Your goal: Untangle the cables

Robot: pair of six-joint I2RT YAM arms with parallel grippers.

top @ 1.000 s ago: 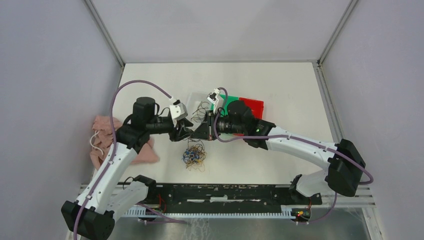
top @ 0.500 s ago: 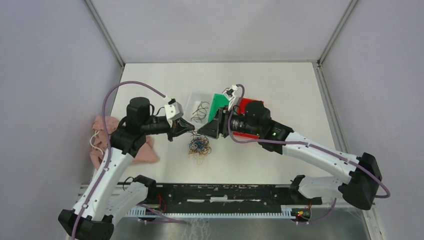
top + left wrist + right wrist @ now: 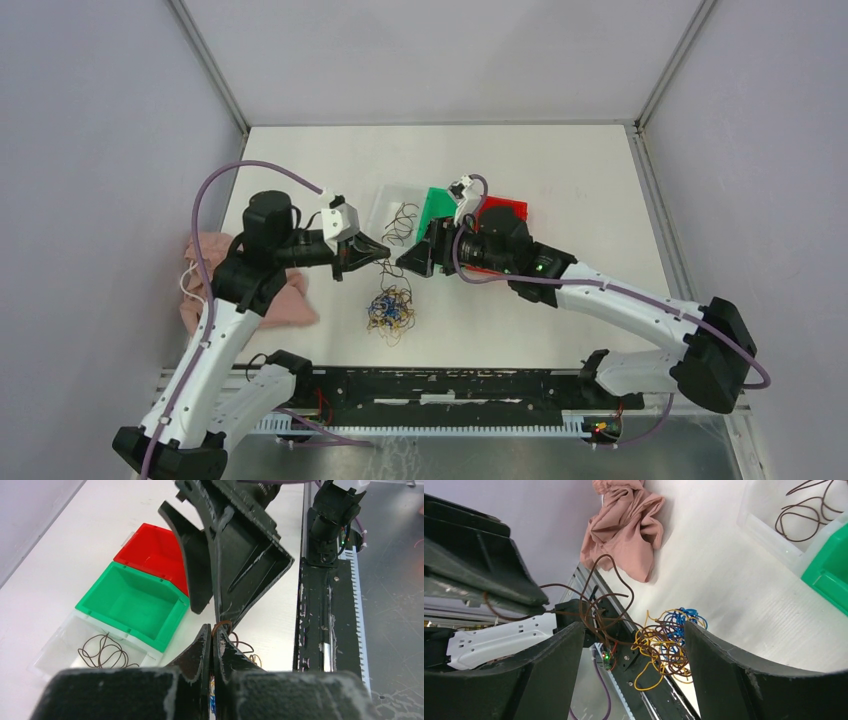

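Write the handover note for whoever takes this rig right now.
Left gripper: jaws shut on a brown cable that runs down to the tangle.
Right gripper: jaws open, empty, facing the left one.
The tangle, a bunch of brown, yellow and blue strands, hangs in the air below the left gripper.
Done: some sorted brown cables lie in the clear bin. The green bin is empty; the red bin is partly hidden.
Left: free the held cable, then separate the rest.

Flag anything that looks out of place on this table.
A crumpled pink cloth with a white cord on it lies at the table's left edge, apart from the cables; it looks unrelated to the untangling.
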